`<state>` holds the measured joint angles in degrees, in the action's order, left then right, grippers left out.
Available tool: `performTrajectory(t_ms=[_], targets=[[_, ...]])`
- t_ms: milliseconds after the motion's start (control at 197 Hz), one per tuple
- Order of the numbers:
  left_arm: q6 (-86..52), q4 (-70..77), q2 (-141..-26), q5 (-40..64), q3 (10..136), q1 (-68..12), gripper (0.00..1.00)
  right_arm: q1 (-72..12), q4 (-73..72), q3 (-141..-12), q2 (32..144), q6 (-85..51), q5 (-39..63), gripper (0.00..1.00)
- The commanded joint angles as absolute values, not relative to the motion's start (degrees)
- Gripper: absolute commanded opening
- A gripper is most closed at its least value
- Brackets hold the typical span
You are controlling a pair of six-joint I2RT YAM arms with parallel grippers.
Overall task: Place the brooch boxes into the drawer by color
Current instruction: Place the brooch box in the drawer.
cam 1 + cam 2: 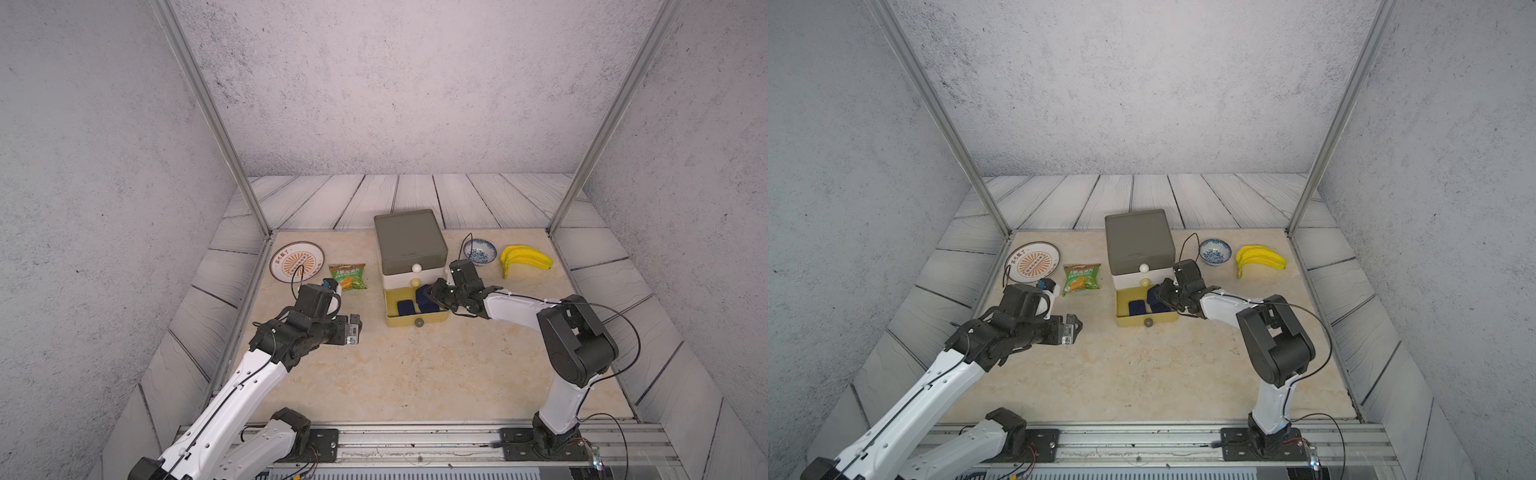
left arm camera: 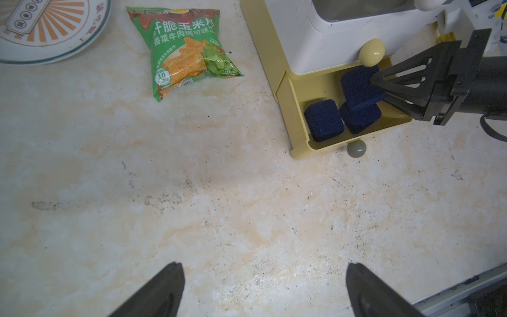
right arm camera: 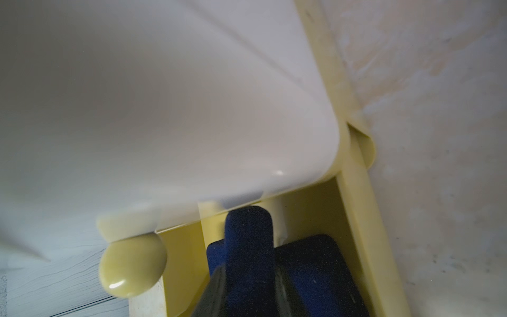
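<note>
In a top view, shows left gripper [image 1: 354,330] spread wide above beige marbled tabletop [image 1: 415,374], holding nothing; right gripper [image 1: 430,293] over pulled-out yellow plastic drawer [image 1: 399,320] of grey-topped chest [image 1: 409,237]. From left wrist, shows it clamped on tilted navy blue rounded-square brooch box [image 2: 359,85], above second navy box [image 2: 360,119], near third navy box [image 2: 323,120], both flat inside. From right wrist, same box [image 3: 248,241] edge-on in the grip.

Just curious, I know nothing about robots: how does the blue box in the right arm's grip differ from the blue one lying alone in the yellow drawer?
The gripped box is clamped in the right tool; the lone box is untouched. The gripped box is tilted up over a third box; the lone box lies flat on the floor of the yellow drawer. Both are navy rounded squares of like size.
</note>
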<state>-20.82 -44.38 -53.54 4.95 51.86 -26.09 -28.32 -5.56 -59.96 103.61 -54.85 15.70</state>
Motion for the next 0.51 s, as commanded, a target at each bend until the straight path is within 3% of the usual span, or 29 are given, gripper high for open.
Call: performTrajectory(t_ms=[0, 127, 289, 502], targets=[[-20.74, -44.85, -52.82, 5.56, 51.6, -25.66, 0.98, -28.14, -8.46, -62.75, 104.75, -55.2, 13.46, 0.0], [-20.39, -44.42, -52.47, 6.92, 51.42, -25.66, 0.98, -28.17, -7.56, -63.54, 105.94, -54.85, 12.69, 0.07], [-19.95, -44.8, -52.37, 6.91, 51.54, -25.69, 0.99, -28.15, -6.88, -63.46, 106.42, -54.46, 11.91, 0.37], [-19.85, -45.0, -52.3, 7.54, 51.15, -25.66, 0.98, -28.13, -0.8, -63.56, 101.9, -49.74, 9.74, 0.55]])
